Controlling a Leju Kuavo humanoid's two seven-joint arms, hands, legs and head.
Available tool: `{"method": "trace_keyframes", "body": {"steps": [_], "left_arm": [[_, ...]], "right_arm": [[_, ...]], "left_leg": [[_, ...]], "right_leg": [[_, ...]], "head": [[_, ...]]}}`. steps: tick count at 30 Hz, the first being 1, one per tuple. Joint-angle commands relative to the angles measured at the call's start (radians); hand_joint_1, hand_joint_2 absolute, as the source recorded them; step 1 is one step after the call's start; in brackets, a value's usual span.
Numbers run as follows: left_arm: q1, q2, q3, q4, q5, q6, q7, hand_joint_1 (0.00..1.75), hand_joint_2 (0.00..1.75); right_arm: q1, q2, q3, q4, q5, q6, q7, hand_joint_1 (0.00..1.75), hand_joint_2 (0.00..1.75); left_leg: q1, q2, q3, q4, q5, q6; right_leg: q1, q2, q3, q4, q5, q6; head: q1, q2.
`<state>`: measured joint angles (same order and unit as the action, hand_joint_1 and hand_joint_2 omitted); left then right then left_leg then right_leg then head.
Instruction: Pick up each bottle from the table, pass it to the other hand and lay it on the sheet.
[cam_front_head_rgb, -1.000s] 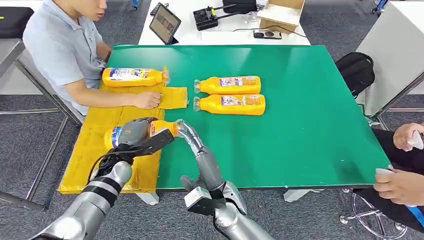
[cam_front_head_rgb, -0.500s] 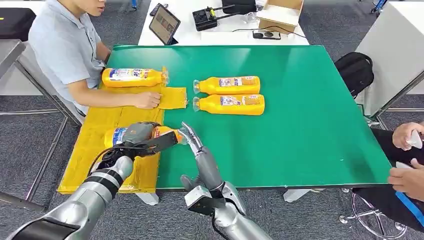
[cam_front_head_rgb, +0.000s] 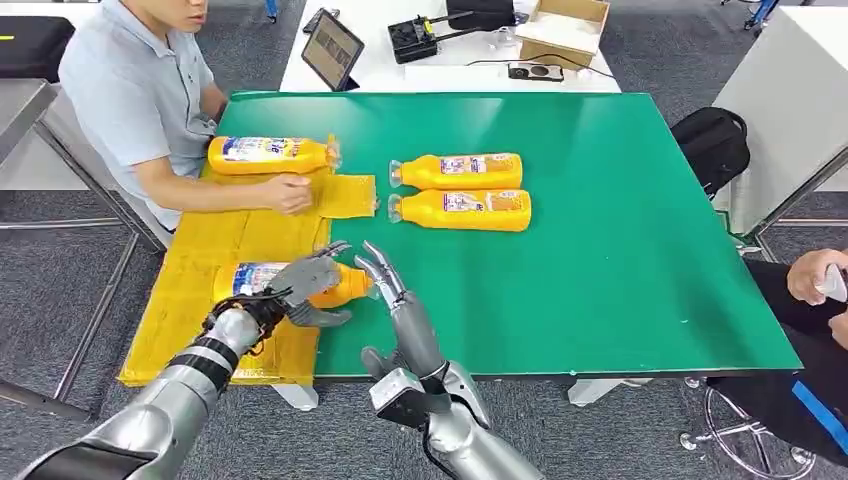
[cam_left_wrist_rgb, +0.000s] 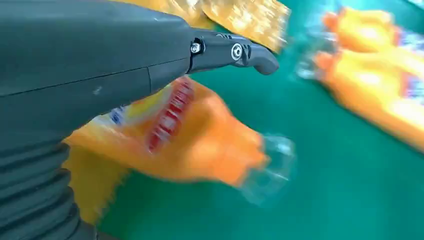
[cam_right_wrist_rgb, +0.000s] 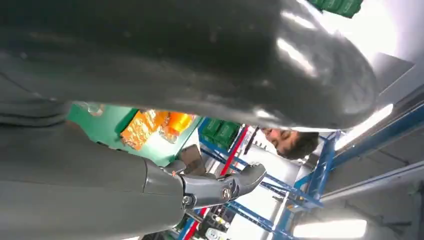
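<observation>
An orange bottle (cam_front_head_rgb: 262, 279) with a clear cap lies on the yellow sheet (cam_front_head_rgb: 195, 250), its neck reaching over the sheet's edge onto the green table (cam_front_head_rgb: 620, 230). My left hand (cam_front_head_rgb: 305, 285) hovers at its neck end with fingers spread, holding nothing. The left wrist view shows the same bottle (cam_left_wrist_rgb: 190, 140), blurred, under my straightened fingers (cam_left_wrist_rgb: 235, 50). My right hand (cam_front_head_rgb: 385, 282) stands just beside the cap, fingers stretched out and empty. Another bottle (cam_front_head_rgb: 268, 154) lies at the sheet's far end. Two more bottles (cam_front_head_rgb: 455, 170) (cam_front_head_rgb: 460, 209) lie side by side on the table.
A person sits at the table's left with a hand (cam_front_head_rgb: 290, 193) resting on the sheet. Another person's hand (cam_front_head_rgb: 820, 280) is at the right edge. A tablet (cam_front_head_rgb: 330, 45) and a cardboard box (cam_front_head_rgb: 565, 25) stand on the white desk behind.
My left hand has let go of the bottle and spread its fingers. The bottle now lies on the sheet. The right hand has hardly moved.
</observation>
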<state>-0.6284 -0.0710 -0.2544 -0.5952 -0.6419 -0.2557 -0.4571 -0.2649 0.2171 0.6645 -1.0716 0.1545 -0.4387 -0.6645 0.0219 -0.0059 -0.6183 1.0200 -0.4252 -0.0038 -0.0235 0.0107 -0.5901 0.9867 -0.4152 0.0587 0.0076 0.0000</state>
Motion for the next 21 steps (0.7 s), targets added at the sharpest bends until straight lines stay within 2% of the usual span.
{"method": "trace_keyframes", "body": {"steps": [1, 8, 10, 13, 14, 19, 21], "left_arm": [[0.077, -0.025, 0.068, -0.134, 0.103, -0.022, -0.025, 0.0, 1.75], [0.087, -0.033, 0.075, -0.163, 0.126, -0.009, -0.033, 0.0, 1.75], [0.145, -0.073, 0.096, -0.311, 0.197, 0.085, -0.097, 0.0, 1.75], [0.249, -0.136, 0.118, -0.551, 0.392, 0.145, -0.075, 0.0, 1.75], [0.275, -0.151, 0.118, -0.607, 0.451, 0.172, -0.065, 0.0, 1.75], [0.3, -0.159, 0.116, -0.652, 0.515, 0.197, -0.057, 0.0, 1.75], [0.335, -0.163, 0.13, -0.693, 0.623, 0.258, -0.058, 0.0, 1.75]], "right_arm": [[-0.042, -0.042, 0.045, 0.047, -0.013, -0.014, -0.034, 0.0, 0.0], [-0.041, -0.044, 0.044, 0.044, -0.014, -0.014, -0.034, 0.0, 0.0], [-0.041, -0.047, 0.043, 0.035, -0.012, -0.02, -0.034, 0.0, 0.0], [-0.031, -0.043, 0.039, 0.022, 0.0, -0.048, -0.034, 0.0, 0.0], [-0.026, -0.047, 0.046, 0.013, 0.015, -0.077, -0.034, 0.0, 1.75], [-0.017, -0.05, 0.041, 0.01, 0.012, -0.086, -0.034, 0.0, 1.75], [0.014, -0.049, 0.001, -0.012, 0.014, -0.107, -0.034, 0.0, 1.75]], "left_leg": [[0.0, 0.001, 0.001, -0.001, -0.001, 0.001], [0.0, 0.0, 0.0, -0.001, -0.001, 0.001], [0.001, 0.001, 0.002, -0.001, -0.002, 0.002], [0.0, 0.0, -0.002, 0.0, 0.0, 0.001], [0.0, -0.001, -0.001, 0.001, -0.002, 0.002], [0.0, 0.001, 0.0, 0.0, -0.002, 0.002], [0.0, 0.001, -0.002, 0.0, -0.001, 0.001]], "right_leg": [[0.001, 0.0, 0.001, -0.001, 0.0, -0.001], [0.001, -0.001, 0.0, -0.001, 0.0, -0.002], [0.002, -0.001, 0.002, -0.001, -0.001, -0.004], [0.001, -0.002, -0.002, 0.0, 0.0, -0.001], [0.001, -0.003, 0.0, -0.001, -0.002, -0.002], [0.001, -0.001, 0.0, -0.001, -0.001, -0.002], [0.001, 0.0, -0.002, -0.001, -0.001, -0.002]], "head": [[0.0, 0.0], [0.0, 0.0], [0.0, 0.0], [0.0, 0.0], [0.0, 0.0], [0.0, 0.0], [0.0, 0.0]]}}
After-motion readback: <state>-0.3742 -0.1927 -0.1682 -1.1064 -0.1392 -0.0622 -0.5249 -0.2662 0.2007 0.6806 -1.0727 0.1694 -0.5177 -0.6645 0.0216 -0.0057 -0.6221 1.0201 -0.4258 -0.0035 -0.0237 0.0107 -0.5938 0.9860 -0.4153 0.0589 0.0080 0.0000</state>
